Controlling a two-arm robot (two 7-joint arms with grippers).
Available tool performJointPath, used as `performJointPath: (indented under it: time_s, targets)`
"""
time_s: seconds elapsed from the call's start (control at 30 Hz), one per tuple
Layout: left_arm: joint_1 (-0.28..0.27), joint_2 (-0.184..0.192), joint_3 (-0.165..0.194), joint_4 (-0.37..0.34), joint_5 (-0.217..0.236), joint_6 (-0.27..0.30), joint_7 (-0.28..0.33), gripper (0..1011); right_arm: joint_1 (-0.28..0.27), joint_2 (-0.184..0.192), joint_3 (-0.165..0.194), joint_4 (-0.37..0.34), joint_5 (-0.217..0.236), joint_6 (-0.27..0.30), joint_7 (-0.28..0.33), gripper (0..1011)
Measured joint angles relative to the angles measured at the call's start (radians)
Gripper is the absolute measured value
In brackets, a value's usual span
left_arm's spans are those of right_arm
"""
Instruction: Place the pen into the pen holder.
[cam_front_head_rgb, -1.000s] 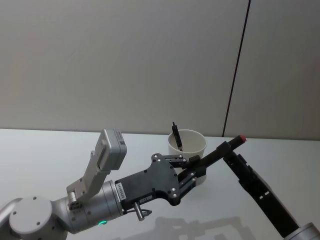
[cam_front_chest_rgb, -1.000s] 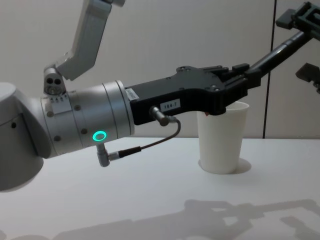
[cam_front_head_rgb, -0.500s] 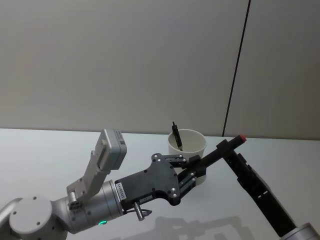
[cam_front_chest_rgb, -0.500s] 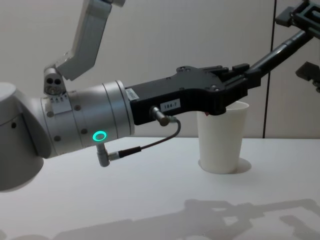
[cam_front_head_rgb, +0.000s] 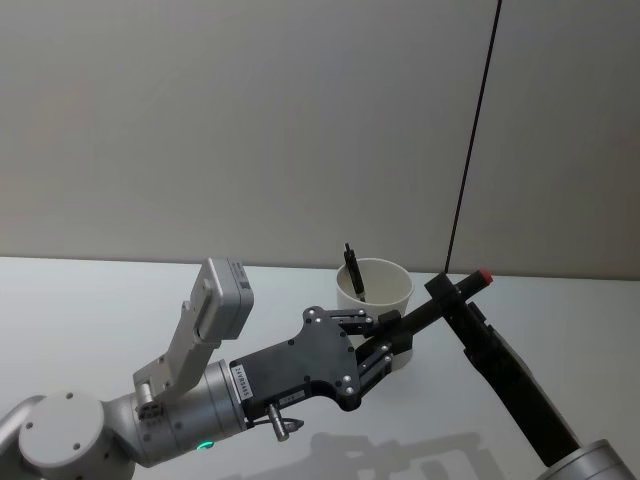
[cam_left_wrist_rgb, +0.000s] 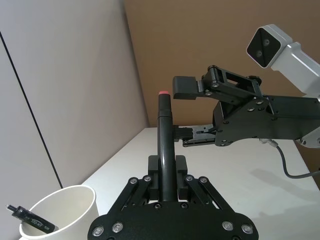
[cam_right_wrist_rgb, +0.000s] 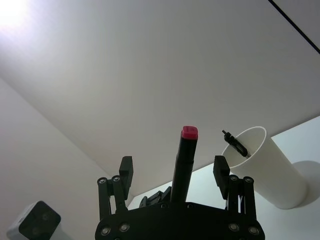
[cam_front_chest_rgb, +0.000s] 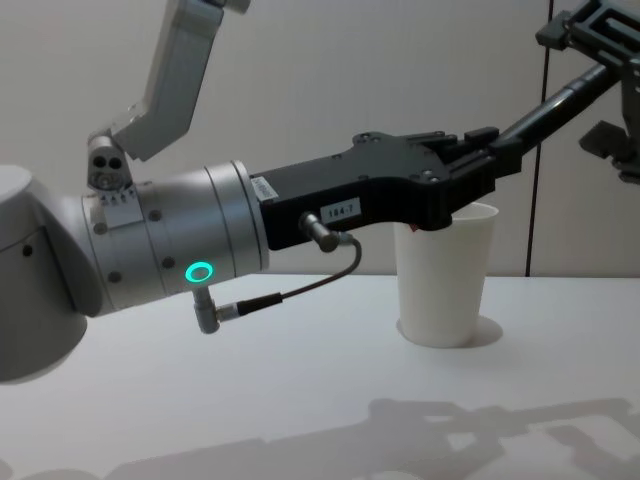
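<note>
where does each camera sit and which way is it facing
head: up high, looking down at the pen holder; both arms show.
chest: low, looking across the table, side on; left arm large.
left wrist: behind left gripper clamping the pen, facing right gripper.
right wrist: behind its open fingers, facing the pen.
shared: every view has pen and pen holder.

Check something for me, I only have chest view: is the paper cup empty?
Observer: No. A black pen already stands in the paper cup, leaning on its rim.
Operator: What's at the top end of the held pen?
Observer: A red cap. The left gripper is shut on the lower barrel.
Operator: Is the right gripper closed on it?
Observer: No, it's open, with one finger on either side of the pen.
</note>
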Motion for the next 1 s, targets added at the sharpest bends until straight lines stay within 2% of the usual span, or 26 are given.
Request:
performJointPath:
  time_s: [0.3, 0.43, 0.6, 0.63, 0.67, 0.77, 0.83, 0.87, 1.0]
  targets:
    - [0.000, 0.000, 0.000, 0.000, 0.000, 0.000, 0.000, 200, 0.008, -0.003, -0.009, 0.005, -0.004, -0.008, -0.012, 1001]
    - [0.000, 0.000, 0.000, 0.000, 0.000, 0.000, 0.000, 199, 0.010, -0.004, -0.012, 0.006, -0.005, -0.011, -0.015, 947]
    - [0.000, 0.000, 0.000, 0.000, 0.000, 0.000, 0.000, 200, 0.012, -0.005, -0.014, 0.008, -0.006, -0.013, -0.018, 820]
    - [0.000, 0.000, 0.000, 0.000, 0.000, 0.000, 0.000, 200, 0.013, -0.005, -0.015, 0.008, -0.006, -0.013, -0.019, 764]
    - [0.000, 0.000, 0.000, 0.000, 0.000, 0.000, 0.000, 200, 0.013, -0.005, -0.015, 0.008, -0.006, -0.014, -0.020, 764]
    - [0.000, 0.000, 0.000, 0.000, 0.000, 0.000, 0.000, 200, 0.013, -0.006, -0.016, 0.008, -0.006, -0.014, -0.021, 647]
    - [0.000, 0.000, 0.000, 0.000, 0.000, 0.000, 0.000, 199, 0.014, -0.006, -0.017, 0.008, -0.007, -0.014, -0.021, 616]
    - [0.000, 0.000, 0.000, 0.000, 0.000, 0.000, 0.000, 200, 0.014, -0.006, -0.017, 0.009, -0.007, -0.015, -0.022, 549]
    - [0.000, 0.000, 0.000, 0.000, 0.000, 0.000, 0.000, 200, 0.014, -0.006, -0.017, 0.009, -0.007, -0.015, -0.023, 427]
